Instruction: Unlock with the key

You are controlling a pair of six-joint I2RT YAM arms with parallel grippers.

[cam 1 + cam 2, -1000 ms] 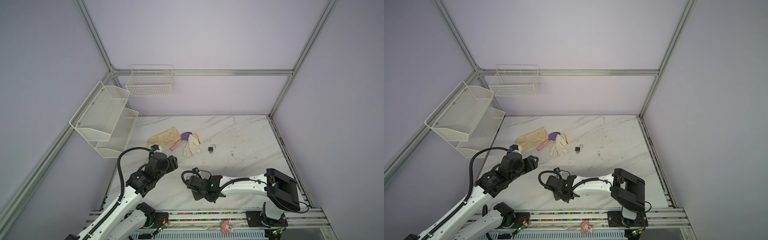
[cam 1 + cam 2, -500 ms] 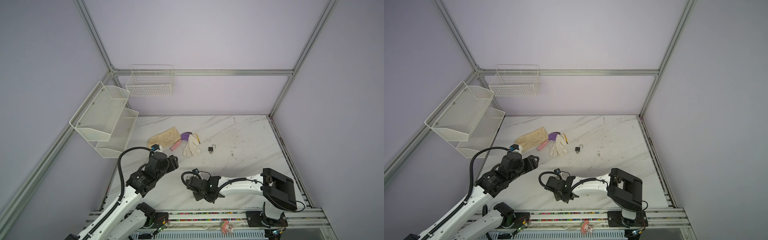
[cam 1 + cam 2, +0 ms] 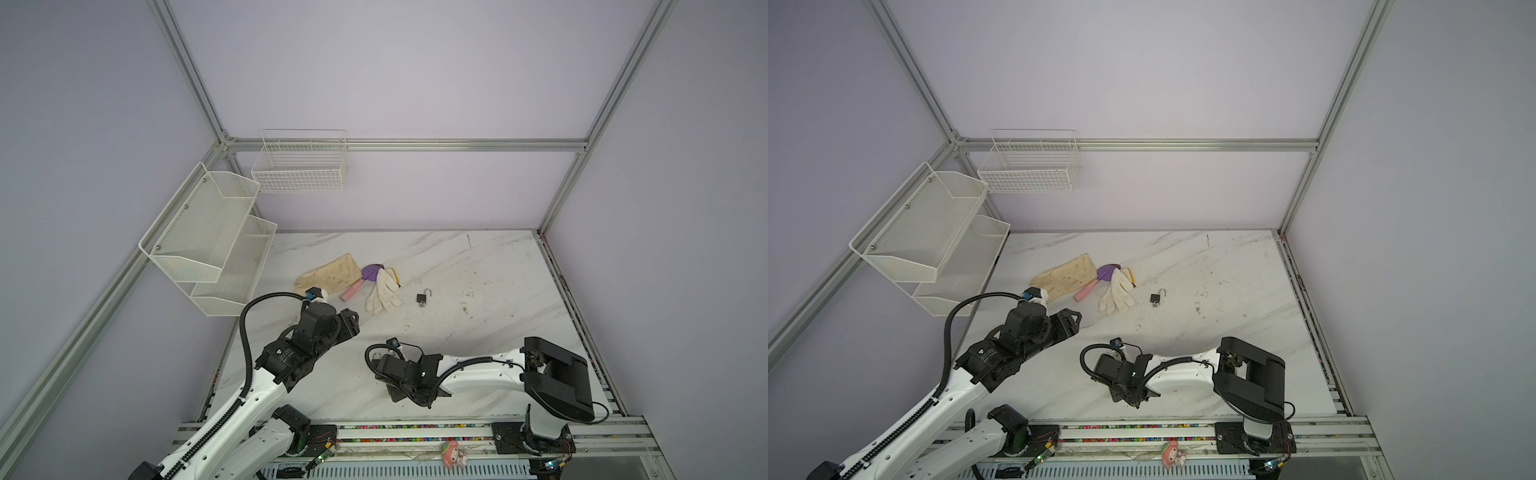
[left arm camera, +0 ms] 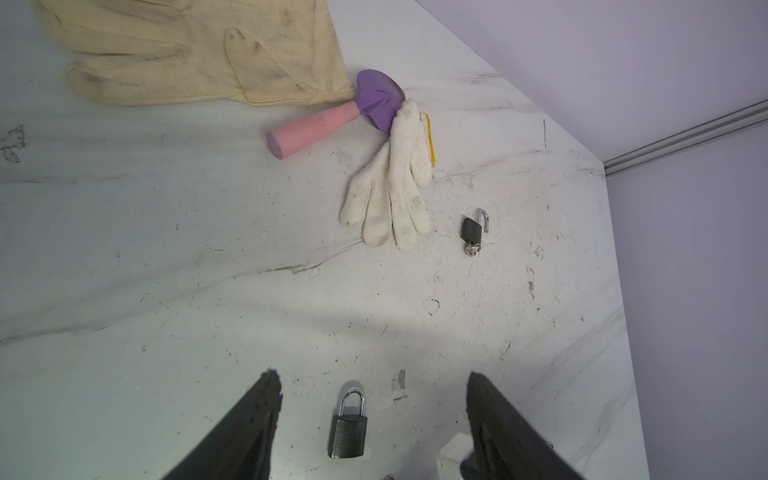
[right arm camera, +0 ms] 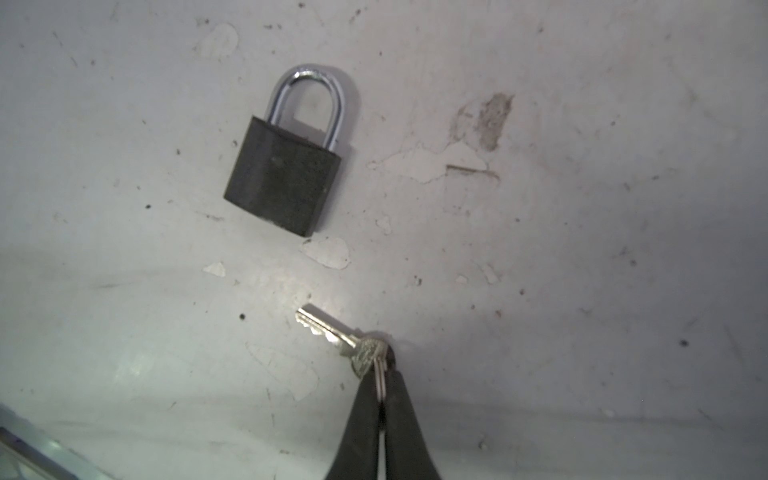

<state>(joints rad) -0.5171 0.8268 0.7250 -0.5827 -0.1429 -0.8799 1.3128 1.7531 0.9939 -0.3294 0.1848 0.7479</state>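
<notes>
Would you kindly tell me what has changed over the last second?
The right gripper shut on the key, pinching its ring end, and its arm edged slightly left in both top views. The left gripper stayed open and in place; the open padlock and white glove did not move.

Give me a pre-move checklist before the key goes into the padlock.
1. Grip on key: ok, right gripper shut on its ring end.
2. Blade clear of the grip: ok.
3. Shackle of closed padlock seated: ok.
4. Bracing of closed padlock: not ok, left gripper open, its fingers well above the table.
5. Blade lined up with keyhole: cannot tell, keyhole hidden.
</notes>
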